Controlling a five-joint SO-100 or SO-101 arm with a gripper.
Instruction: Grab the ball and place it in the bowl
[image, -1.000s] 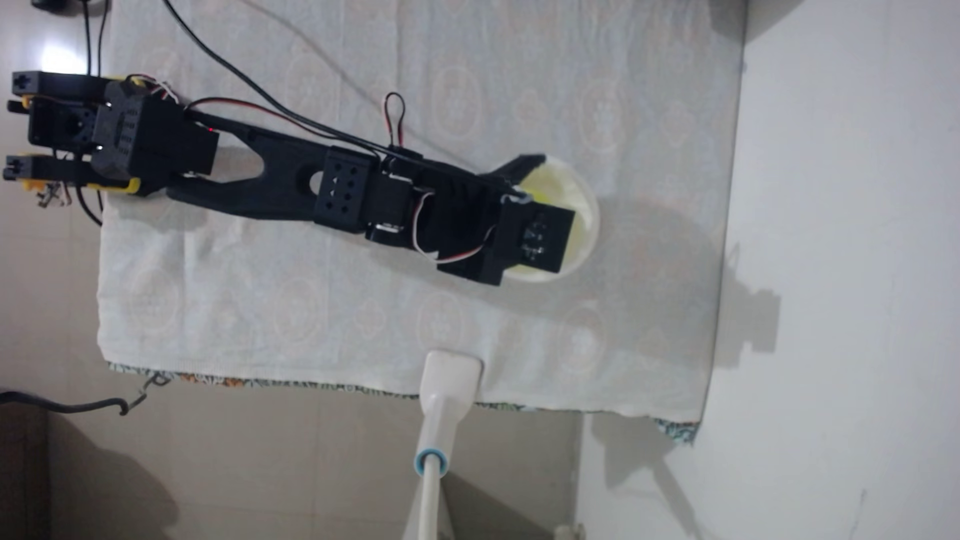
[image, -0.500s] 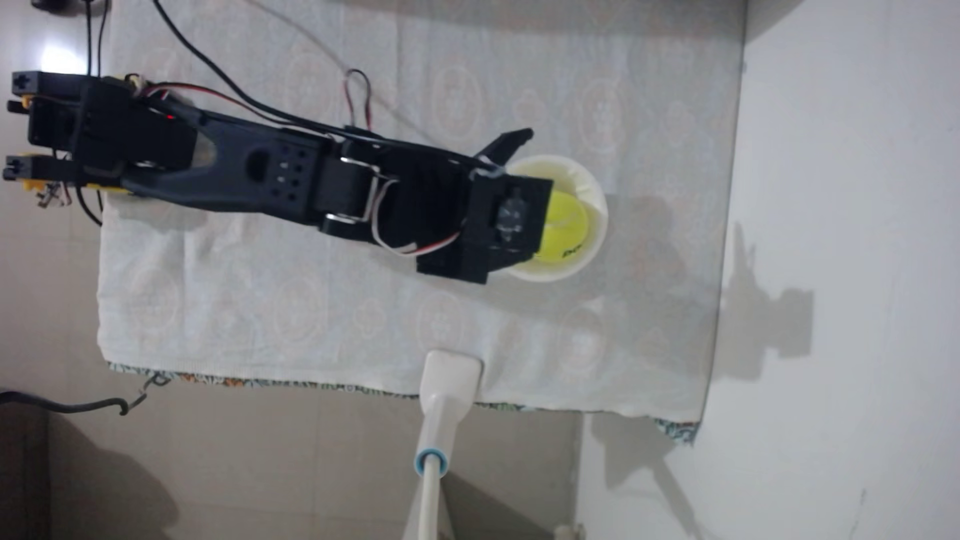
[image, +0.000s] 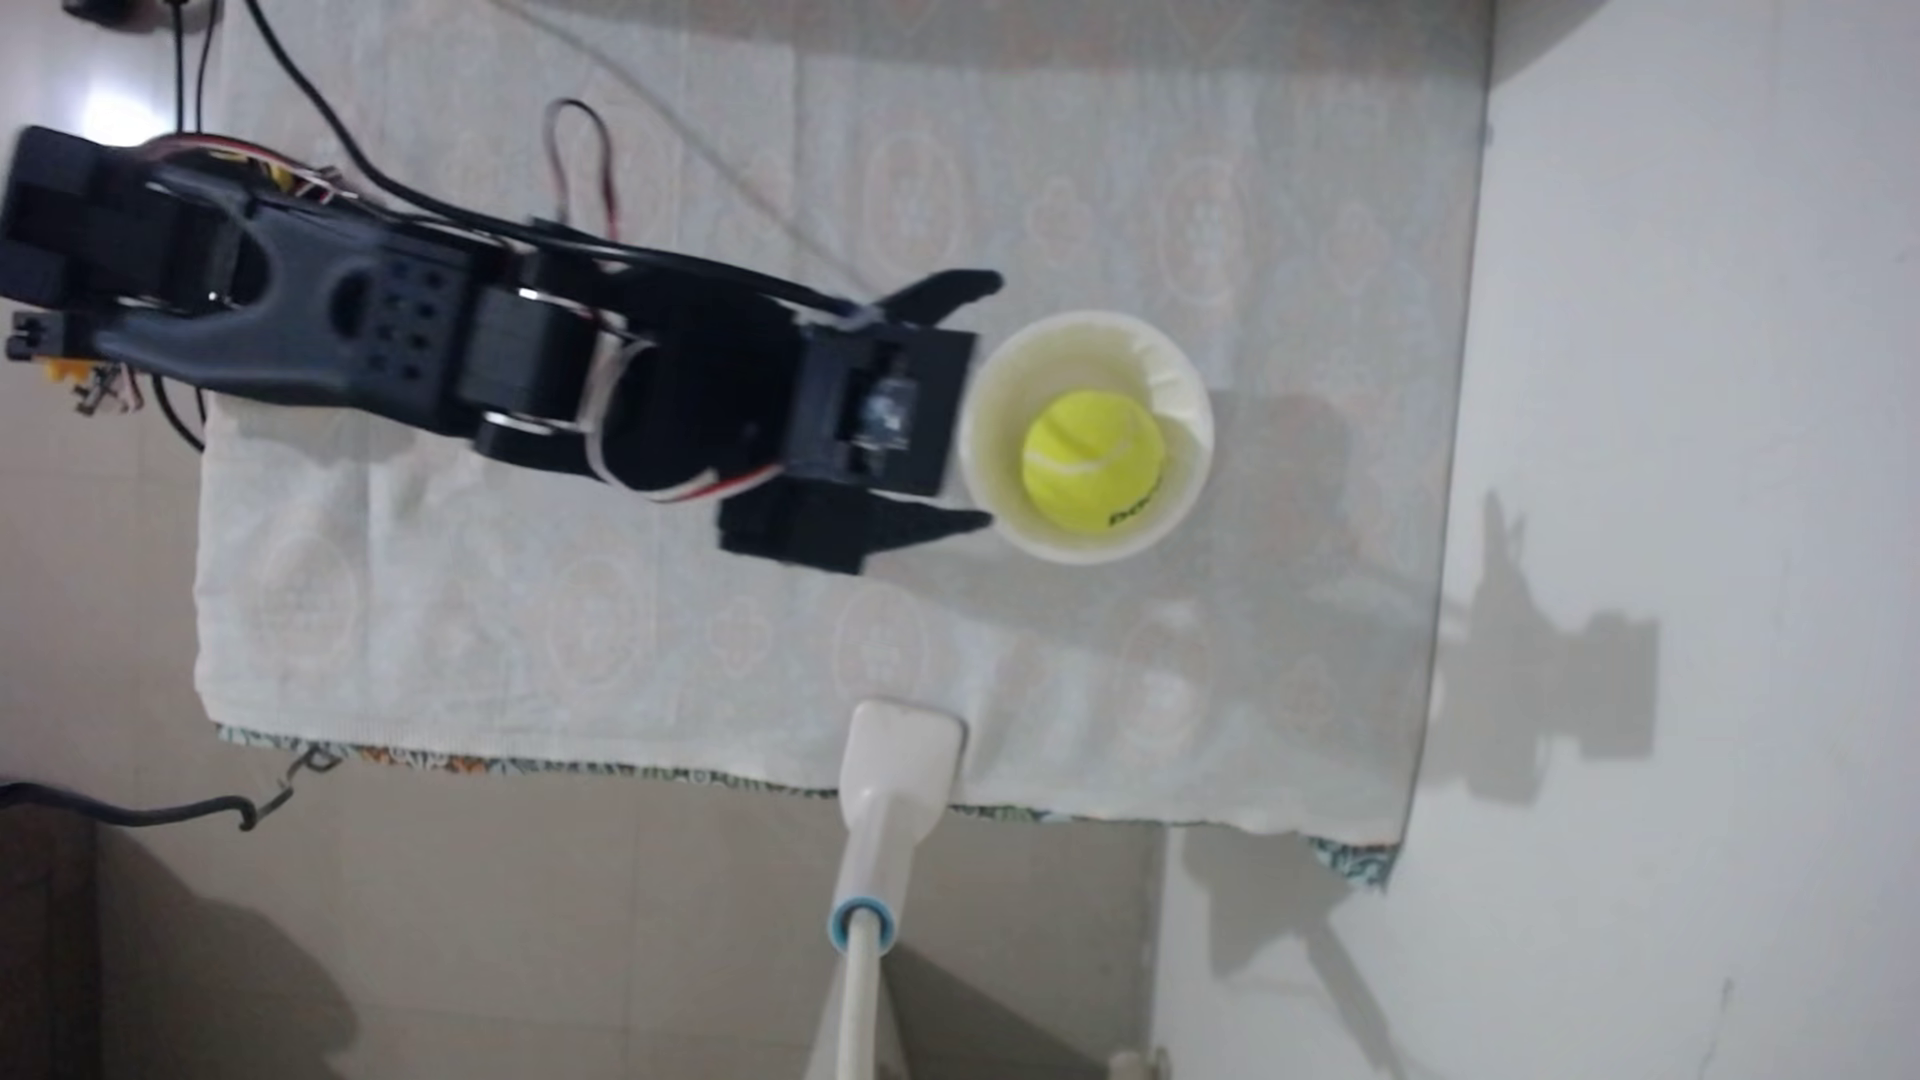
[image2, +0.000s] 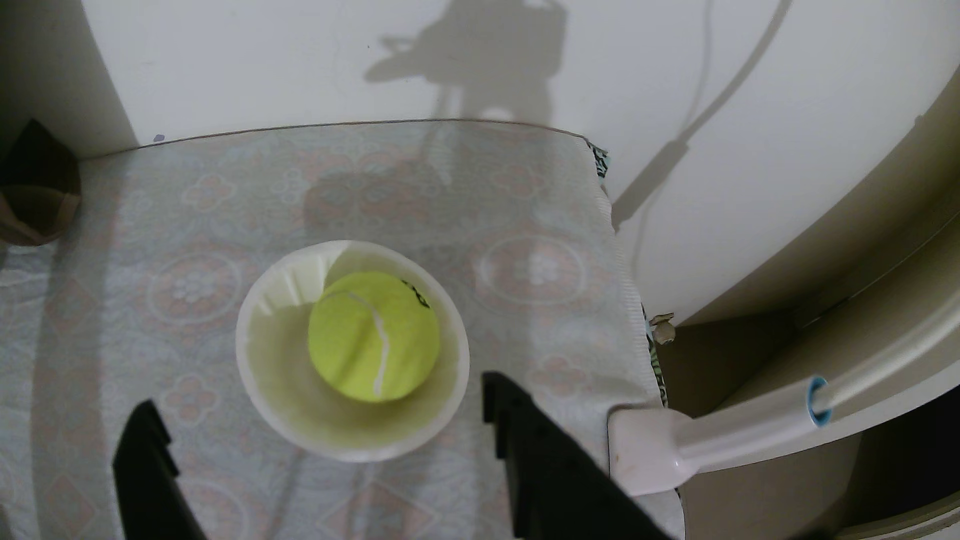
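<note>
The yellow-green ball (image: 1091, 462) lies inside the white bowl (image: 1081, 324) on the patterned cloth, its black lettering facing the lower right in the fixed view. My black gripper (image: 992, 399) is open just left of the bowl, its two fingers spread wider than the ball and holding nothing. In the wrist view the ball (image2: 374, 337) rests in the bowl (image2: 291, 280) with its white seam up, and my gripper (image2: 318, 390) stands open near the bowl's near side, one finger on each side.
A white clamp with a pole (image: 904, 768) grips the cloth's near edge below the bowl. A white wall (image: 1662, 415) rises just beyond the bowl. Black cables (image: 343, 145) trail over the cloth near the arm's base. A brown object (image2: 36, 197) sits at the far left.
The arm has pulled back to the left and away from the bowl. The ball, first hidden under the gripper, now lies uncovered in the bowl, and the fingers stand spread apart.
</note>
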